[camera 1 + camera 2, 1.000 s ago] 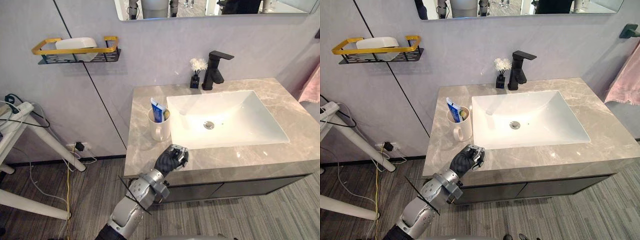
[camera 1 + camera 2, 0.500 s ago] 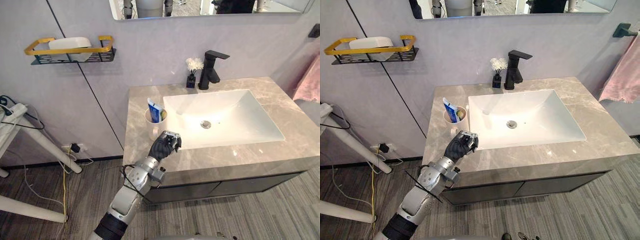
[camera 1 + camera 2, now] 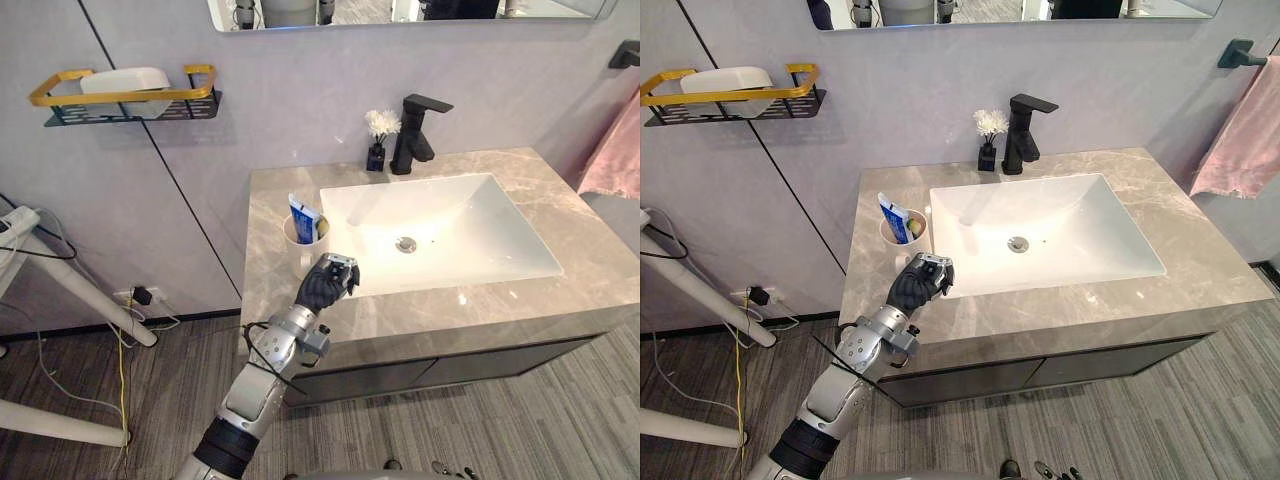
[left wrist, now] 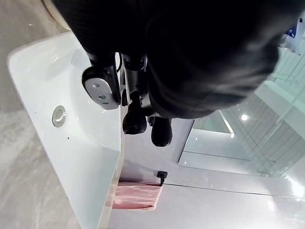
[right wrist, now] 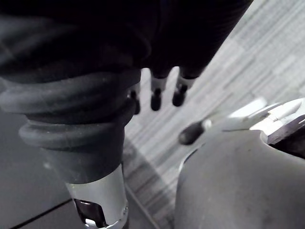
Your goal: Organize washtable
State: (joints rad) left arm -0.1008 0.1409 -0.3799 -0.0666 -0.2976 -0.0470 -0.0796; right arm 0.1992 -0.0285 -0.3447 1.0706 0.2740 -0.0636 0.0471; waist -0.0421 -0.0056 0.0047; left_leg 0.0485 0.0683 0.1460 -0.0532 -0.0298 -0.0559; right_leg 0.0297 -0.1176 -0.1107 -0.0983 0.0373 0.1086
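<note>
A white cup [image 3: 297, 243] stands on the grey marble counter [image 3: 270, 195], left of the sink, with a blue toothpaste tube [image 3: 303, 217] sticking out of it. My left hand [image 3: 325, 284] hovers just in front of the cup's lower part, near the sink's front left corner. Its fingers [image 4: 135, 122] are curled, and nothing shows inside them. I cannot tell whether the hand touches the cup. My right hand [image 5: 156, 93] hangs over the wooden floor with relaxed, straight fingers.
A white sink basin [image 3: 440, 235] fills the counter's middle. A black faucet [image 3: 412, 131] and a small vase of white flowers [image 3: 376, 137] stand behind it. A gold-railed wall shelf [image 3: 125, 95] holds a white dish. A pink towel [image 3: 1245, 130] hangs at the right.
My left hand has moved from the counter's front edge toward the cup and now overlaps its base. The camera has shifted a little too.
</note>
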